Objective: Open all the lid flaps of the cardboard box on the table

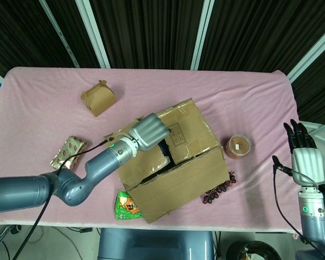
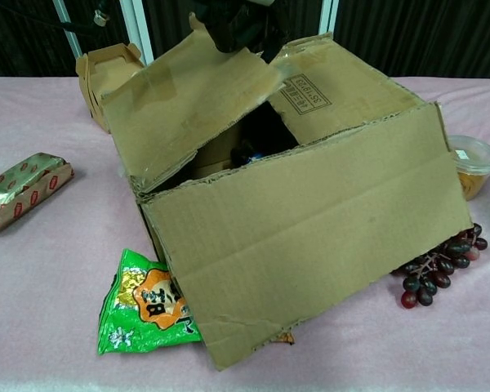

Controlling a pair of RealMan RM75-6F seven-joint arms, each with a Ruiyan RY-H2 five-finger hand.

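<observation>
Nearest the front edge of the desk (image 1: 38,92), a green snack bag (image 2: 147,304) lies half under the cardboard box (image 2: 310,237), which sits right of centre with its long front flap already hanging down. A bunch of dark grapes (image 2: 435,272) lies just beside the box's right corner, and a lidded tub (image 1: 238,146) stands near it. One foil packet (image 1: 66,152) lies toward the left edge; one small takeaway carton (image 1: 98,98) sits far left, toward the back.

The left hand (image 1: 148,131) curls over the free edge of the left inner flap (image 2: 188,102), fingers closed on it – the flap stands tilted, half raised. The right hand (image 1: 304,156) hangs off the desk's right edge, fingers spread, holding nothing.

To do this step well, I judge the left hand should swing the flap outward about its hinge, not pull upward, lest the box lift or slide. The right inner flap (image 2: 343,82) is still down – and a rear flap cannot be made out
</observation>
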